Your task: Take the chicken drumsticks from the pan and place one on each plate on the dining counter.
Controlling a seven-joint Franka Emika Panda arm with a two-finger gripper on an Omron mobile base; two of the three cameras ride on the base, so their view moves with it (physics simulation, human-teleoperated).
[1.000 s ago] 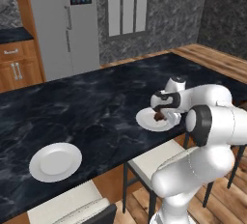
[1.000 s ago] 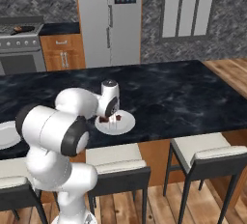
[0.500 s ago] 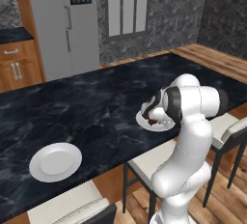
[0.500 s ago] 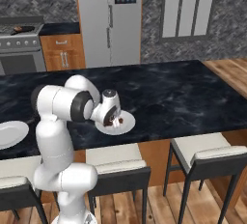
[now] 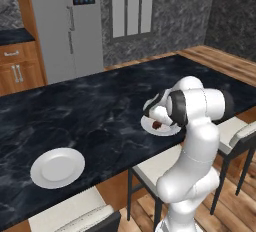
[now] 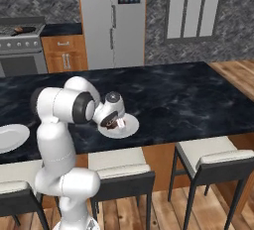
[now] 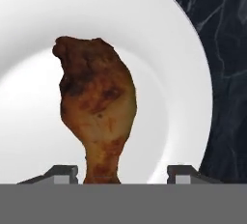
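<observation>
One of the chicken drumsticks (image 7: 96, 112), golden-brown, lies on a white plate (image 7: 178, 68) on the black marbled dining counter (image 5: 95, 111). My gripper (image 7: 124, 174) is open. Its fingertips (image 7: 65, 172) stand on either side of the drumstick's narrow end, with gaps. From the base, the gripper (image 5: 156, 117) hangs low over that plate (image 5: 170, 131) near the counter's front edge. A second white plate (image 5: 58, 167) lies bare further left. The gripper (image 6: 113, 120), plate (image 6: 130, 125) and left plate (image 6: 7, 137) also appear from the right. The pan (image 6: 23, 29) sits on the far stove.
Padded stools (image 6: 213, 162) stand along the counter's near side, under its edge. A steel fridge (image 6: 111, 21) and wooden cabinets (image 6: 64, 55) line the back wall beside the stove (image 6: 20, 58). The counter's wide top stretches behind the plates.
The jaws have spread apart and let go of the drumstick, which now rests on the plate. The arm has folded and swung, and the hand has tilted low over the plate.
</observation>
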